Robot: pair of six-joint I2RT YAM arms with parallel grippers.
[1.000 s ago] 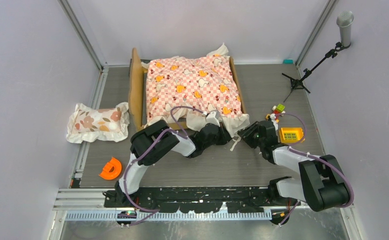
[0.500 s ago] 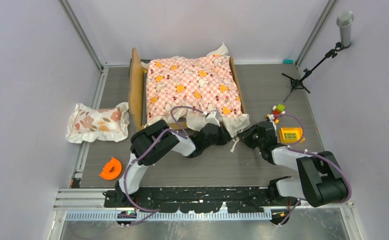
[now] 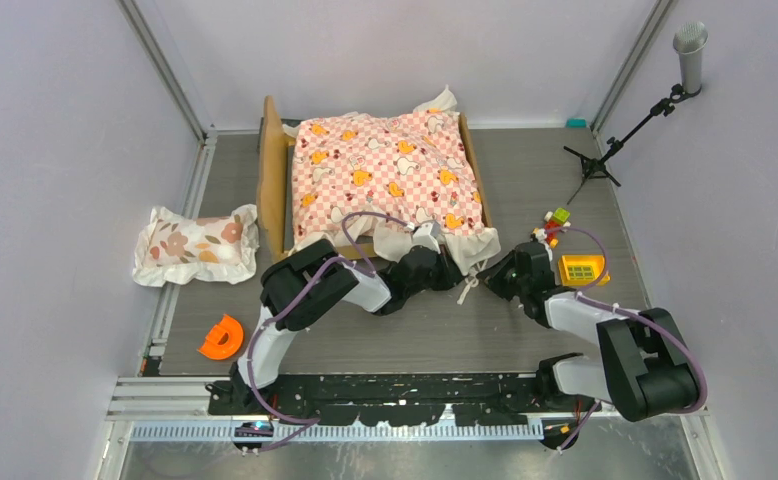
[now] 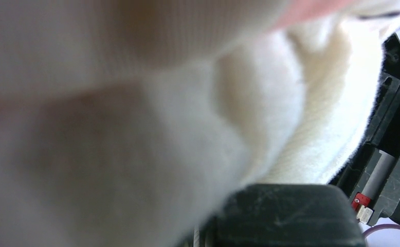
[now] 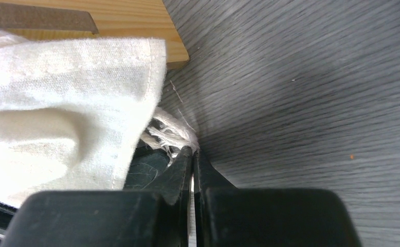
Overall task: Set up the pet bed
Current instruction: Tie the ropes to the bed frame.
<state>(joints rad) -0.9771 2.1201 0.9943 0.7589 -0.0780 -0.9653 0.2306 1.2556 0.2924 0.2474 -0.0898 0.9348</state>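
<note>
The pet bed (image 3: 272,180) stands at the back, its tan headboard on the left. A pink-checkered sheet (image 3: 385,170) covers it, white ruffle hanging off the near edge. My left gripper (image 3: 435,243) is at that ruffle and shut on the sheet; blurred white cloth (image 4: 136,128) fills the left wrist view and hides part of the jaws. My right gripper (image 3: 495,272) sits at the bed's near right corner. Its jaws (image 5: 193,154) are shut on a frayed white cord (image 5: 175,135) of the sheet (image 5: 59,113), beside the wooden frame corner (image 5: 131,20).
A floral ruffled pillow (image 3: 195,245) lies left of the bed. An orange curved piece (image 3: 221,338) sits near the front left. A yellow toy (image 3: 581,268) and small blocks (image 3: 557,218) lie right of my right gripper. A microphone tripod (image 3: 625,130) stands at the back right.
My right gripper has closed its jaws on the frayed cord and shifted slightly toward the bed corner. The left arm has not moved.
</note>
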